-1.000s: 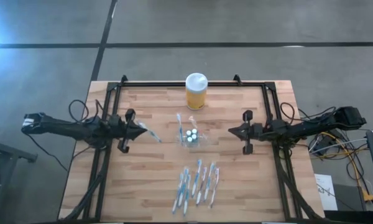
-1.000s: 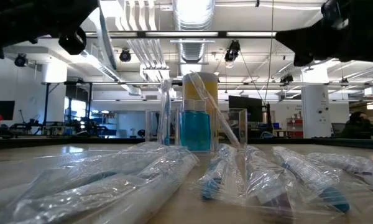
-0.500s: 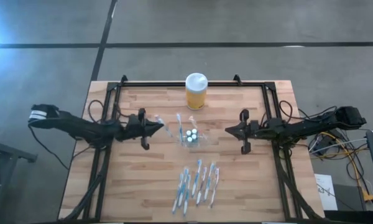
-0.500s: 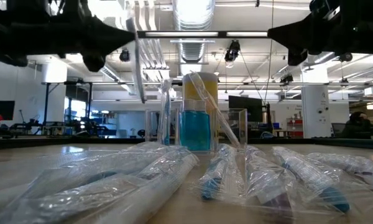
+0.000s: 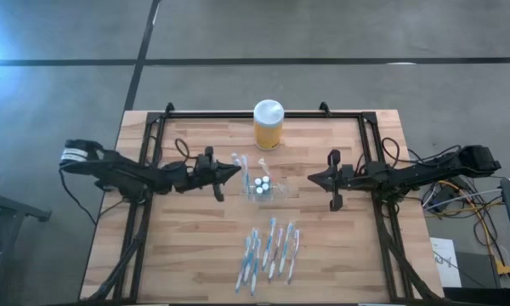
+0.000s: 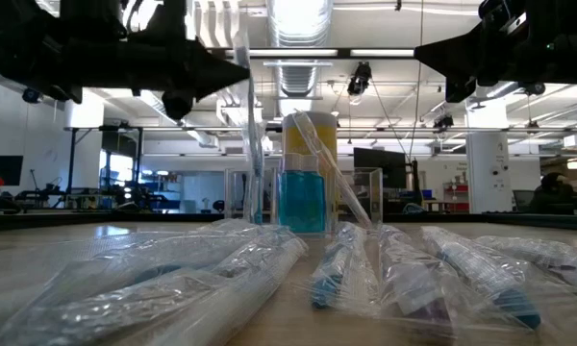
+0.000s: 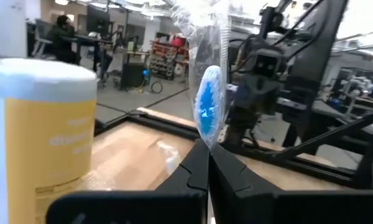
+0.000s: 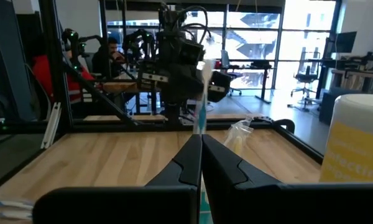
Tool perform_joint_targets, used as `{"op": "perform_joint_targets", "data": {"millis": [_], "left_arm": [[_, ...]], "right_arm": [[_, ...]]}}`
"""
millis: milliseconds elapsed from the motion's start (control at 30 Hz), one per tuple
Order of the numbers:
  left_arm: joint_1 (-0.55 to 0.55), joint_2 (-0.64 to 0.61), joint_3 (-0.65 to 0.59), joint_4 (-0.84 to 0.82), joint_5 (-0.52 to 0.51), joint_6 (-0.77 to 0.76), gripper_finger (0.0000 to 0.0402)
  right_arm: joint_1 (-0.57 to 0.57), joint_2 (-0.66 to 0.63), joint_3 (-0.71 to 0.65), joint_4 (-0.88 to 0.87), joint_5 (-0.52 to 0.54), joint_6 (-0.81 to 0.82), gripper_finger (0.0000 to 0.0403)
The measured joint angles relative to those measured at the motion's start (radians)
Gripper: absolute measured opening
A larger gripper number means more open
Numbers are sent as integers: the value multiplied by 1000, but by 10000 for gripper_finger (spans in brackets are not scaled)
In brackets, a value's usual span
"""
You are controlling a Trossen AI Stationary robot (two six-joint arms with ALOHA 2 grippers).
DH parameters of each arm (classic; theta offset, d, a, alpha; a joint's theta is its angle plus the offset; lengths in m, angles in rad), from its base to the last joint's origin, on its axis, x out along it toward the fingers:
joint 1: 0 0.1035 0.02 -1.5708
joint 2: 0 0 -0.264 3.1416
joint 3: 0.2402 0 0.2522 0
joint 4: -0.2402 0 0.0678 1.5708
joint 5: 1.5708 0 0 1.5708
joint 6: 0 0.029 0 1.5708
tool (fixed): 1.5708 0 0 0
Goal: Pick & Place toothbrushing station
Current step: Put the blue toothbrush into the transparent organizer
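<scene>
The toothbrushing station [image 5: 263, 189], a low see-through holder, stands on its base mid-table and also shows in the low view [image 6: 303, 200]. A wrapped toothbrush [image 5: 245, 164] leans in it. My left gripper [image 5: 236, 170] hovers just left of the station, shut on another plastic-wrapped toothbrush [image 7: 208, 106]. My right gripper [image 5: 311, 178] is shut and empty, above the table to the right of the station. The yellow jar [image 5: 269, 125] with a white lid stands at the far edge. My left gripper pinches the wrapped toothbrush between its two fingertips, just below the blue head [image 7: 206, 142]. The fingers come level from the table's left and lie across the brush. The brush stands about upright, lifted clear of the table [image 6: 248, 115].
Several wrapped toothbrushes [image 5: 268, 249] lie in a row on the near half of the table and fill the low view's foreground [image 6: 346, 269]. A black frame [image 5: 238, 115] runs along the table's far edge and sides. People sit in the room beyond.
My left gripper has gone toward the table's right edge, to just beside the station, carrying the wrapped toothbrush upright and clear of the table. My right gripper has edged a little toward the station.
</scene>
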Motion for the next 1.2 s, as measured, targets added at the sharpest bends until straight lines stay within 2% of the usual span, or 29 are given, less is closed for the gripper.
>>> {"op": "perform_joint_targets", "data": {"millis": [433, 667, 1033, 1200], "left_arm": [[6, 212, 13, 50, -39, -88, 0], [6, 291, 14, 104, -41, -76, 0], [6, 304, 14, 97, -15, -66, 2], [6, 291, 12, 83, 5, -69, 19]], "right_arm": [[0, 0, -1, -3, 0, -12, 8], [0, 0, -1, -3, 0, -11, 8], [0, 0, -1, -9, 0, -11, 8], [0, 0, -2, -34, 1, -10, 8]]}}
